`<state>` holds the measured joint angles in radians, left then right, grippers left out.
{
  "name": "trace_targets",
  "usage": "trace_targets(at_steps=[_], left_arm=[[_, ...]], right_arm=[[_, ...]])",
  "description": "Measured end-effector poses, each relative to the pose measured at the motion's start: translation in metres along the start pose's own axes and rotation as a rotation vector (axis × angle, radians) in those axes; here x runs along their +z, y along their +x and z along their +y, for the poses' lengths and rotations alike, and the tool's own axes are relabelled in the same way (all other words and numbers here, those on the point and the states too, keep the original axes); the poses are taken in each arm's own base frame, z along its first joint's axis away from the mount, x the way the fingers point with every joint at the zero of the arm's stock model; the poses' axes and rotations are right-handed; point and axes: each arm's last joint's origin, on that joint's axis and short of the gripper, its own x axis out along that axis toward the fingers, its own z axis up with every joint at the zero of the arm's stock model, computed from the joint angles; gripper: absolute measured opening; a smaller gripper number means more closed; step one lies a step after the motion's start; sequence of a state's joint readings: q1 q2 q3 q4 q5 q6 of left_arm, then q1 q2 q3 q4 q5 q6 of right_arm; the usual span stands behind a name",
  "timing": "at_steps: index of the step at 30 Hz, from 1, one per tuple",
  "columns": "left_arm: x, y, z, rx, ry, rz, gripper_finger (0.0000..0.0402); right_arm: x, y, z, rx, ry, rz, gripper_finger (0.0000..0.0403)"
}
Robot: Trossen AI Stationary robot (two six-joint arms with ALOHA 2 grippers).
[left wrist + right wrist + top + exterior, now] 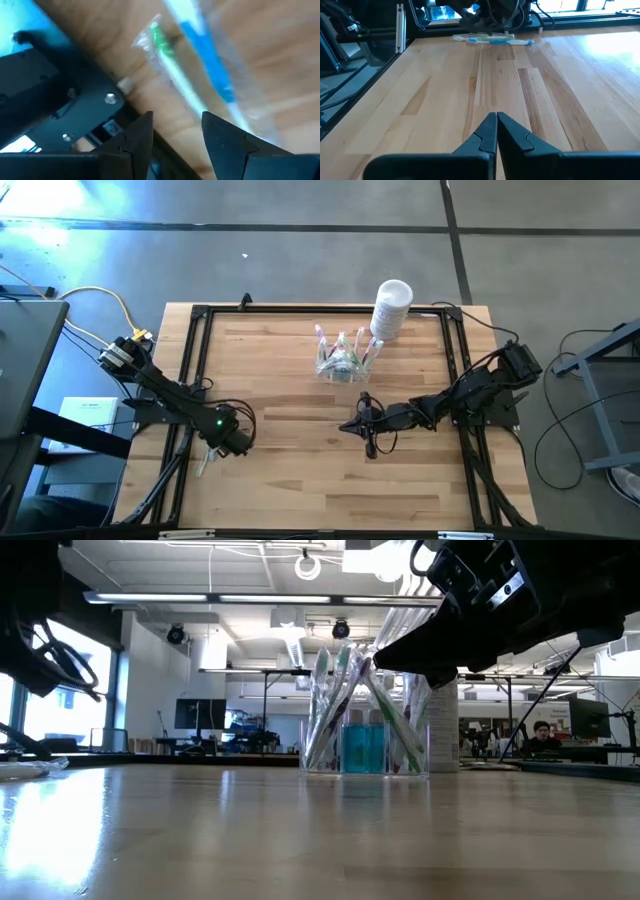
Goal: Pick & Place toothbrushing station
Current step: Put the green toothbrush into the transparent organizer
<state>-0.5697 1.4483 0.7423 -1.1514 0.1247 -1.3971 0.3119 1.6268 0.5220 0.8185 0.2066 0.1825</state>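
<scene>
The toothbrushing station (340, 360), a clear holder with several toothbrushes standing in it, rests by its base on the wooden table at centre back; the low view shows the station (365, 735) upright. My left gripper (177, 131) points down near the table's left edge, open. It hovers over a wrapped pack of toothbrushes (190, 75), one green-and-white and one blue, which lies flat on the wood; the same pack (492, 39) shows in the right wrist view. My right gripper (345, 426) is shut with nothing in it, just in front of the station.
A white cylindrical container (392, 308) stands right behind the station at the back right. A black metal frame (195, 370) borders the table, close beside the left gripper. Bare wood lies in the near middle (300, 490).
</scene>
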Motion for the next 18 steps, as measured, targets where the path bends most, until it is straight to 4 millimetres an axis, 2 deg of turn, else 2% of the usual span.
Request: trace_targets(at_steps=[5,10,18], left_arm=[[0.000,0.013,0.006,0.026,-0.025,0.026,0.0161],[0.001,0.024,0.000,-0.076,0.031,0.045,0.0160],[0.002,0.030,0.000,-0.101,0.037,0.049,0.0150]], right_arm=[[0.000,0.000,0.000,0.000,0.000,0.000,0.0003],[0.000,0.000,0.000,0.000,0.000,0.000,0.0003],[0.000,0.000,0.000,0.000,0.000,0.000,0.0003]])
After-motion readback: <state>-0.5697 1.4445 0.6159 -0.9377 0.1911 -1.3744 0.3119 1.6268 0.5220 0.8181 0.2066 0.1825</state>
